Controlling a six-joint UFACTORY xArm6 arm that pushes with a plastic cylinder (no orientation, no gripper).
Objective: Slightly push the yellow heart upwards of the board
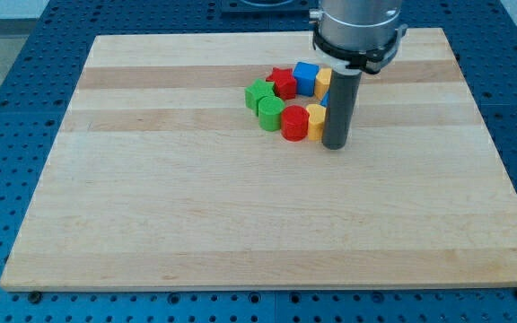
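Camera view: my tip [335,145] is being held touching the yellow heart [316,121], right of centre; no gripper is fitted. A short upward nudge is being advised, sparing the red block [294,124].

one camera, raised, angled down over the board [240,224], moderately near
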